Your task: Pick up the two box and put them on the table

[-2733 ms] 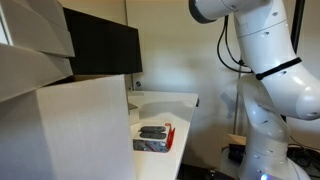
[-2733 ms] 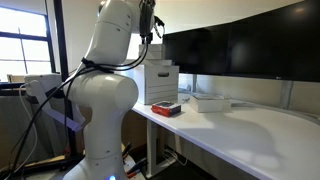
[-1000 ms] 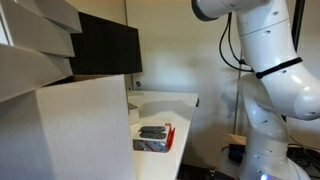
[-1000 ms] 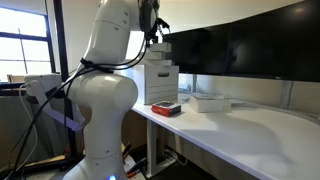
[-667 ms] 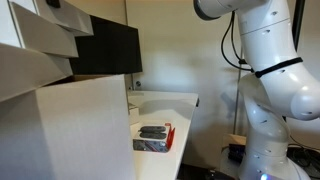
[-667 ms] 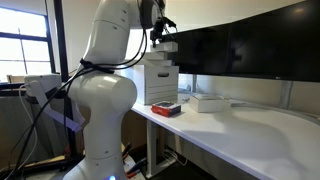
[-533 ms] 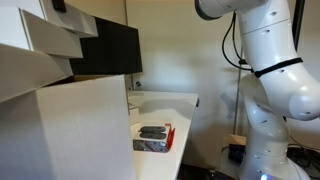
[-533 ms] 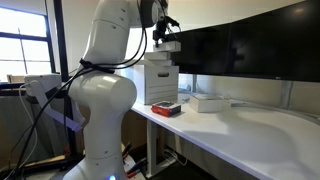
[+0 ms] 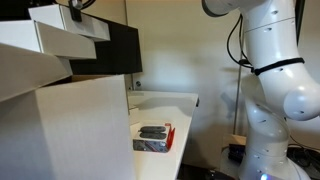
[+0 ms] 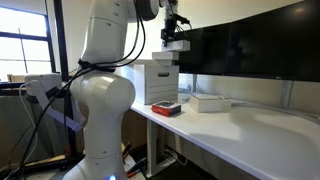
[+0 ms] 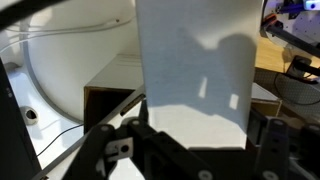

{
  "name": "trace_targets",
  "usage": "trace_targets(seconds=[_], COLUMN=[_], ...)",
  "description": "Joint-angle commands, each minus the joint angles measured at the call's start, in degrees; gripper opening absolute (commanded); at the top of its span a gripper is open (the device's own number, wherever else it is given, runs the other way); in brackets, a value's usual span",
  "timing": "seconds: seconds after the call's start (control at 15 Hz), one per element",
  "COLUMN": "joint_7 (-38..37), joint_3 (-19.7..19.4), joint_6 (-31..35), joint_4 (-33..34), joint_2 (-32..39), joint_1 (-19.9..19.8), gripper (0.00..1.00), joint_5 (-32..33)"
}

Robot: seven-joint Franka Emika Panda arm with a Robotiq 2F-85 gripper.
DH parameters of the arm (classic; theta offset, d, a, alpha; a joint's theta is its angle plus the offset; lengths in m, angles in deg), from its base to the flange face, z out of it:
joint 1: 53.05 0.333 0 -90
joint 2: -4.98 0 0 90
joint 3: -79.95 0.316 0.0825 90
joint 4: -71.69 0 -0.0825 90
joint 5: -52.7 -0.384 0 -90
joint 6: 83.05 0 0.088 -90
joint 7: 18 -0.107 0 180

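My gripper point(image 10: 173, 30) is shut on a small plain white flat box point(image 10: 176, 44) and holds it high in the air, above and just past the pale carton stack point(image 10: 160, 82). In an exterior view the held box point(image 9: 72, 40) hangs under the gripper point(image 9: 75, 10) close to the camera. In the wrist view the box point(image 11: 195, 70) fills the space between my jaws point(image 11: 190, 138). A second flat white box point(image 10: 208, 102) lies on the long white table point(image 10: 270, 130), which also shows in an exterior view point(image 9: 180, 103).
A red-edged box with dark shapes on its top sits on the table's end by the carton; it also shows in an exterior view point(image 9: 153, 138). Dark monitors point(image 10: 250, 45) line the back of the table. A huge pale carton point(image 9: 70, 130) stands in the near foreground.
The gripper has moved across with the white box, taking it off the carton stack and carrying it sideways toward the monitors. The red-edged box and the white box on the table have not moved.
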Motion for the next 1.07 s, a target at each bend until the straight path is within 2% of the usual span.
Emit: trace_targets(seconds=[0.0,0.4,0.67,1.0], joint_7=[-1.53,-2.70,-5.78,-8.75], joint_3=[-1.03,-2.04,-2.78,-5.05], joint_6=[3.16,4.79,8.43,10.08], joint_4=[-6.74,-9.83,-11.40,-14.83], joint_2=[-4.69,-6.99,-9.09,-12.07], joint_1=[-1.57,-1.26,-1.49,-1.78], gripper=[0.60,0.60,0.60,0.60], joint_5=[-1.63,-1.79,-3.00,-3.42])
